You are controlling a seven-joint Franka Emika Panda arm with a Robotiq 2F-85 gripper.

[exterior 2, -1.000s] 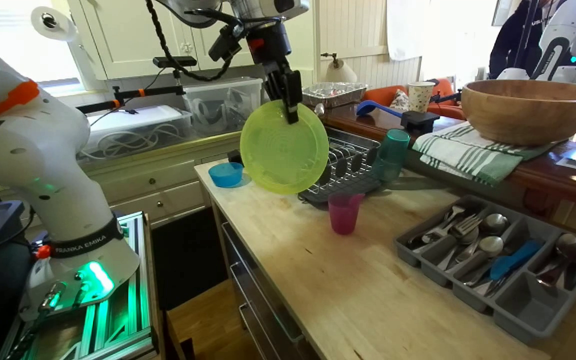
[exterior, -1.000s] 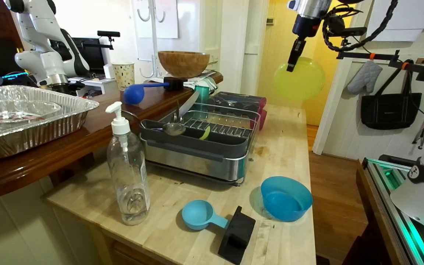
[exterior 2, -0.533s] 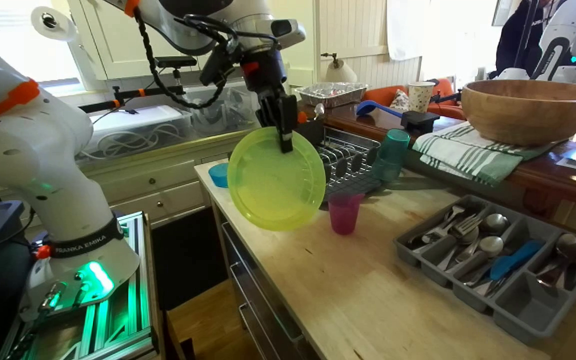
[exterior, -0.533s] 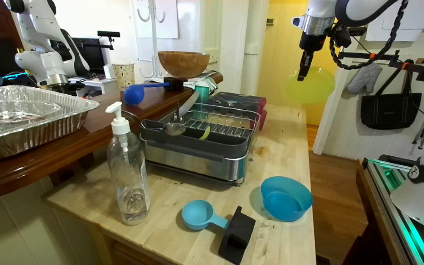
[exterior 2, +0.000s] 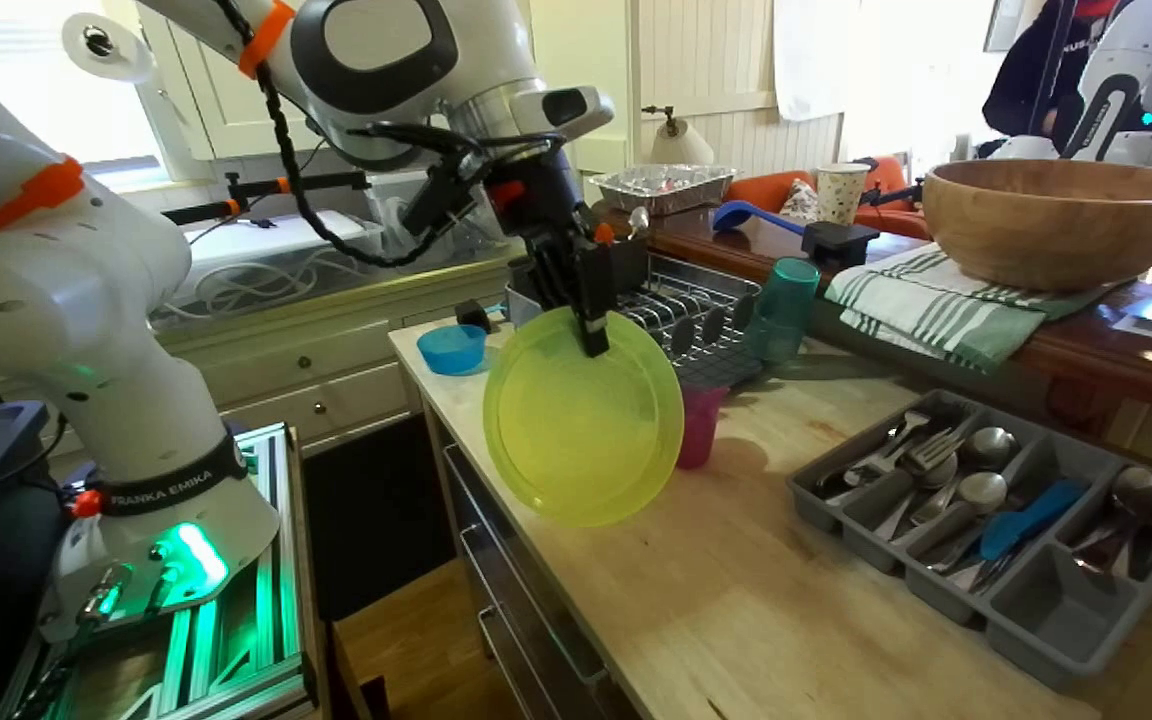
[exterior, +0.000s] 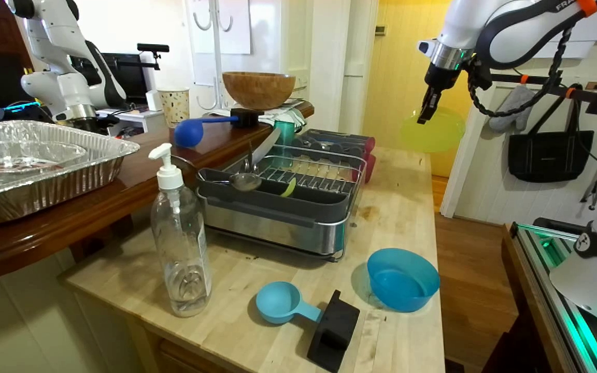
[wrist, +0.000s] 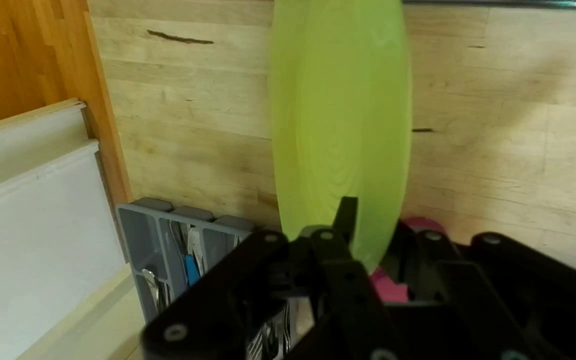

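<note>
My gripper (exterior 2: 593,338) is shut on the rim of a translucent yellow-green plate (exterior 2: 581,435). The plate hangs upright, face on, above the wooden counter (exterior 2: 736,560). In the wrist view the plate (wrist: 335,115) is seen nearly edge-on, with one dark finger on its left side; the finger behind it is partly hidden. The gripper (exterior: 423,120) and plate (exterior: 436,134) also show at the upper right in an exterior view. A pink cup (exterior 2: 701,425) stands on the counter, partly hidden behind the plate.
A dish rack (exterior: 278,207), a blue bowl (exterior: 403,280), a light-blue scoop (exterior: 280,303) and a pump bottle (exterior: 182,248) stand on the counter. A grey cutlery tray (exterior 2: 1066,610) and a teal cup (exterior 2: 781,305) stand there too. A wooden bowl (exterior 2: 1066,225) sits on the raised ledge.
My gripper has come down with the plate held in it. In an exterior view the plate moved lower and now overlaps the pink cup.
</note>
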